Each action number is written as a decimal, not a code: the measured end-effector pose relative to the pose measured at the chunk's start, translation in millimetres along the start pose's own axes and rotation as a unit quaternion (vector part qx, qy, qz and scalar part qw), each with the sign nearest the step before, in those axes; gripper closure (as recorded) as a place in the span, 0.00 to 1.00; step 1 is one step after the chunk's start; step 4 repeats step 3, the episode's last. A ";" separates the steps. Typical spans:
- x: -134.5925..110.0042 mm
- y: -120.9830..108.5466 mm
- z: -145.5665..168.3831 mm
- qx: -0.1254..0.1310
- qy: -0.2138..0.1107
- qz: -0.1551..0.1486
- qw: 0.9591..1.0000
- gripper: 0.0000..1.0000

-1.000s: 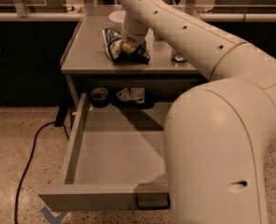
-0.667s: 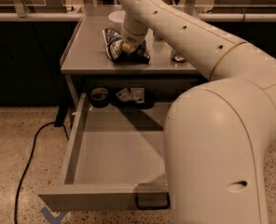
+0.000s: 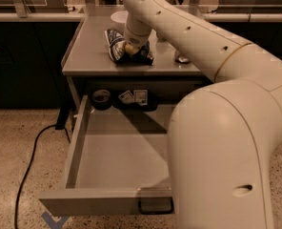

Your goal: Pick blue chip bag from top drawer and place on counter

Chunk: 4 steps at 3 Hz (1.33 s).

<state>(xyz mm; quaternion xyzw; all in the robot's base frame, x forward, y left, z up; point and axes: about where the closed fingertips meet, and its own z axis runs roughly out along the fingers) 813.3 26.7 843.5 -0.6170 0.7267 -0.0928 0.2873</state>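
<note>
Lies crumpled on counter (image 3: 88, 57), out of drawer (image 3: 117, 161), gripper (image 3: 130, 46) down on bag (image 3: 113, 44), hold impossible to tell; likely light, soft, crinkly, slippery foil, best pinched gently across a fold.

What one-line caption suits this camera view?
Gripper at the blue chip bag on the counter; top drawer open below.

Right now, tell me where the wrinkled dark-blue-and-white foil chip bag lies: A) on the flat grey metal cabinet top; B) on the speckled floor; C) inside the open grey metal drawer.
A: the chip bag rests on the counter, the gripper right at it, above the open top drawer.
</note>
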 end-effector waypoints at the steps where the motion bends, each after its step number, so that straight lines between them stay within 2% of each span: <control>1: 0.0 0.0 0.0 0.000 0.000 0.000 1.000 0.11; 2: 0.0 0.0 0.1 0.000 0.000 0.000 1.000 0.00; 4: 0.0 0.0 0.1 0.000 0.000 0.000 1.000 0.00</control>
